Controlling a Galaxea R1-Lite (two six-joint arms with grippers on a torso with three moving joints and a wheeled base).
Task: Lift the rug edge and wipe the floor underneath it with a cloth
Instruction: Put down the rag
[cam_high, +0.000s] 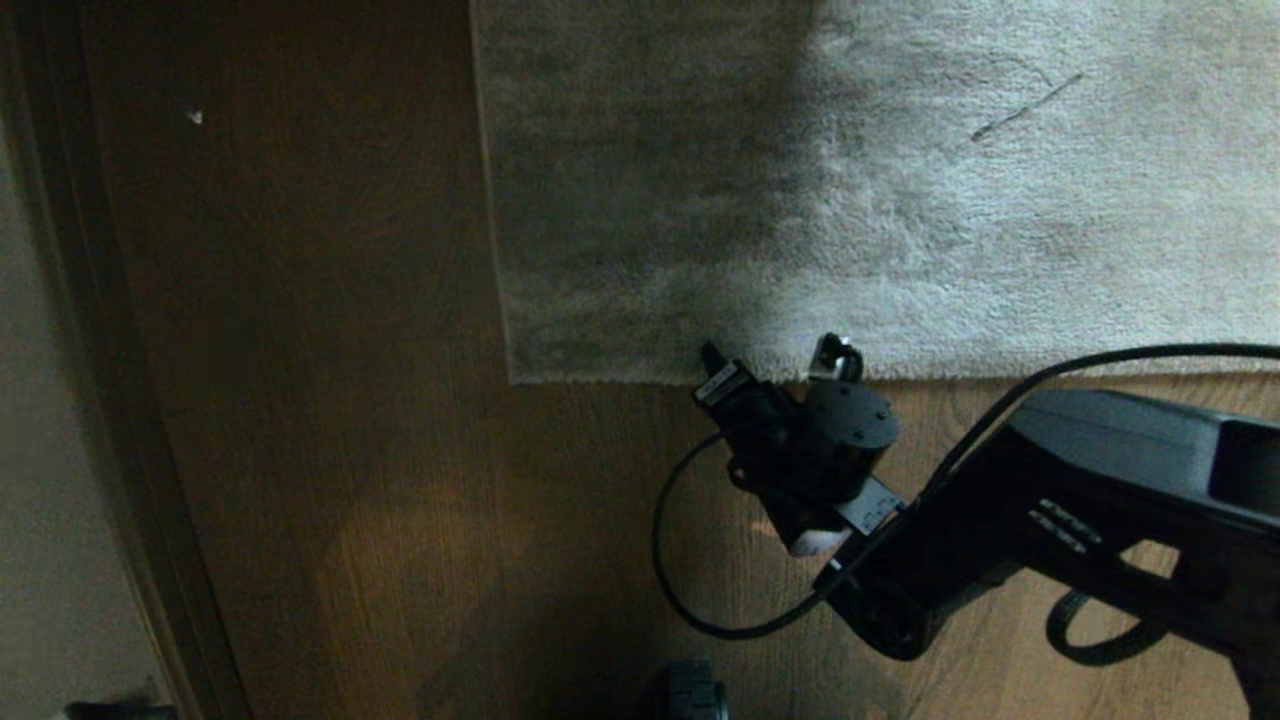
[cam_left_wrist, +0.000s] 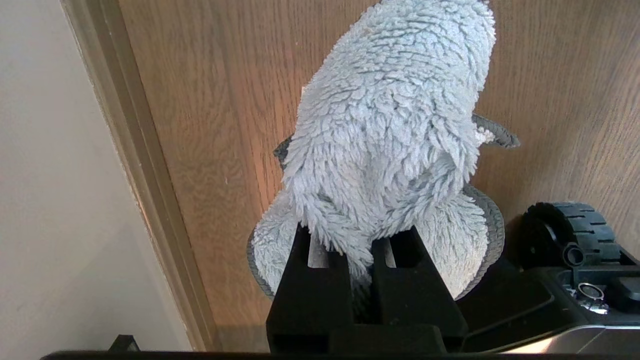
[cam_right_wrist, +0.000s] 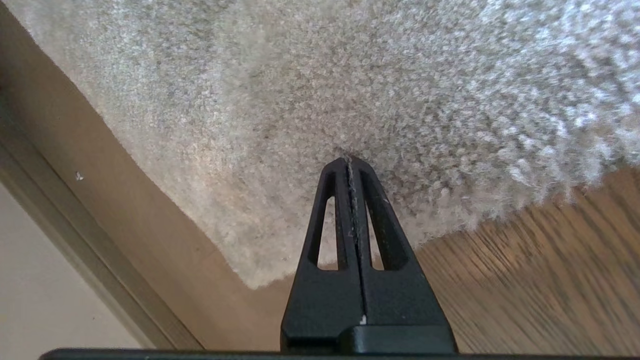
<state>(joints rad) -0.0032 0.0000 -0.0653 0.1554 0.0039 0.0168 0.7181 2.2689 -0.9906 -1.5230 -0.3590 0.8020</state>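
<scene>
grey rug edge (cam_right_wrist: 280, 240) lies flat on the floor (cam_high: 330, 480); right gripper (cam_right_wrist: 350, 165), pinched shut and empty, hovers over it at three o'clock of the corner. left gripper (cam_left_wrist: 360, 260) clamps the cloth (cam_left_wrist: 390, 125). next: open, catch the border, lift.

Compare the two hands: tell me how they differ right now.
The left hand is clamped on the fuzzy pale cloth, parked beside the base over the floor; the right hand is shut with nothing visibly pinched. The right hand's tips reach the rug edge; the left hand is nowhere near it. Both have black fingers.
</scene>
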